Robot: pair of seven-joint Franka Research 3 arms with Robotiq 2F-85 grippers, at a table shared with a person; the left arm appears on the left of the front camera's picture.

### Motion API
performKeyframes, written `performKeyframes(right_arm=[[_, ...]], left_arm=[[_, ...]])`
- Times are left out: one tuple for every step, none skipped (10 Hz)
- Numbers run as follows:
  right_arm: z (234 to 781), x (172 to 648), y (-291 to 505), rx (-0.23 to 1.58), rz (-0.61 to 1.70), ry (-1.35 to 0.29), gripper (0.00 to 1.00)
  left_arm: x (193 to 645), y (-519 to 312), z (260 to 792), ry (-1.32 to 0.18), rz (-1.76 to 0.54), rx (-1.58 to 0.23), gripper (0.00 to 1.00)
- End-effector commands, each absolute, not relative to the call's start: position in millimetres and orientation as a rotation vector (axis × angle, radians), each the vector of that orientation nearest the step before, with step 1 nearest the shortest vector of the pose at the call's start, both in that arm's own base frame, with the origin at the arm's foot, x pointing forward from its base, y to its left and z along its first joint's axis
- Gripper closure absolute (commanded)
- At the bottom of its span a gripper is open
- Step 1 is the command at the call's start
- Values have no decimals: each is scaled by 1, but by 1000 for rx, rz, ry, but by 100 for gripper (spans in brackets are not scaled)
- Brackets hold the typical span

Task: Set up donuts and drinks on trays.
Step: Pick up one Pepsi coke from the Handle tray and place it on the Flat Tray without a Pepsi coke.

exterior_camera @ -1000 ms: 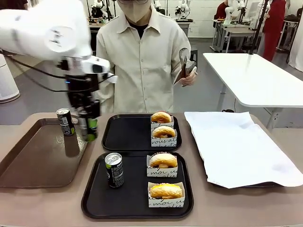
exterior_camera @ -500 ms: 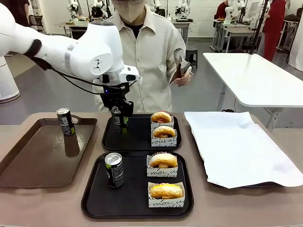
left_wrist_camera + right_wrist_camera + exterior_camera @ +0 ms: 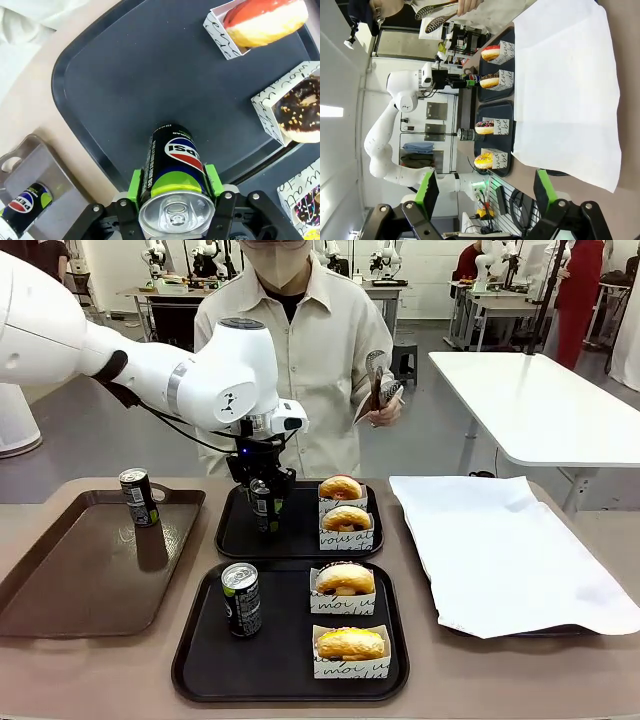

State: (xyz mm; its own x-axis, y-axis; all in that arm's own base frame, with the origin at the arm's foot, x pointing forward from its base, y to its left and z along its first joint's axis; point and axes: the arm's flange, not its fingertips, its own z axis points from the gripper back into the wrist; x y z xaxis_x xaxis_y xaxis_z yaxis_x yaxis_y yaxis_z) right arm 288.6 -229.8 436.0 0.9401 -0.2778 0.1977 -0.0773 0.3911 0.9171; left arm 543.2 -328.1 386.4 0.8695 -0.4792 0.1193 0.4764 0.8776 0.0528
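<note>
My left gripper [image 3: 265, 508] is clamped on a can [image 3: 172, 172], green pads against its side walls near the top rim; the can hangs upright over the left part of the far black tray [image 3: 243, 532], whether touching the surface or just above it I cannot tell; my right gripper [image 3: 485, 192] stands wide apart with nothing between its fingers.

Handling judgement: the can is rigid if full, smooth and round, so it could slip or twist; a grip across the upper body, as now, seems soundest; the thin wall would dent under a hard squeeze.

The far tray holds two sleeved donuts [image 3: 345, 503] at its right; the near black tray [image 3: 200, 660] carries a second can [image 3: 240, 598] and two more donuts [image 3: 344, 580]; a third can [image 3: 138, 496] stands on the brown tray [image 3: 60, 590].

The left wrist view shows pad contact and the bare tray floor beneath the can; the front view gives the whole layout and the person's hand [image 3: 385, 410] holding tongs [image 3: 375, 375]; the right wrist view shows the white paper [image 3: 565, 85] sideways.
</note>
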Motion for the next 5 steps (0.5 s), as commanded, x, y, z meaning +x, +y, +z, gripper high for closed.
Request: performKeyframes(right_arm=[[437, 290, -231, 1189, -129, -357, 0], [437, 290, -231, 1189, -129, -357, 0], [437, 290, -231, 1189, -129, -357, 0], [437, 290, -231, 1189, -129, -357, 0], [437, 290, -231, 1189, -129, -357, 0]], left_arm=[[551, -332, 392, -118, -465, 30, 41], [552, -330, 389, -112, -461, 33, 41], [551, -326, 386, -107, -441, 33, 41], [554, -326, 387, -97, -445, 34, 2], [549, -325, 393, -101, -446, 16, 0]])
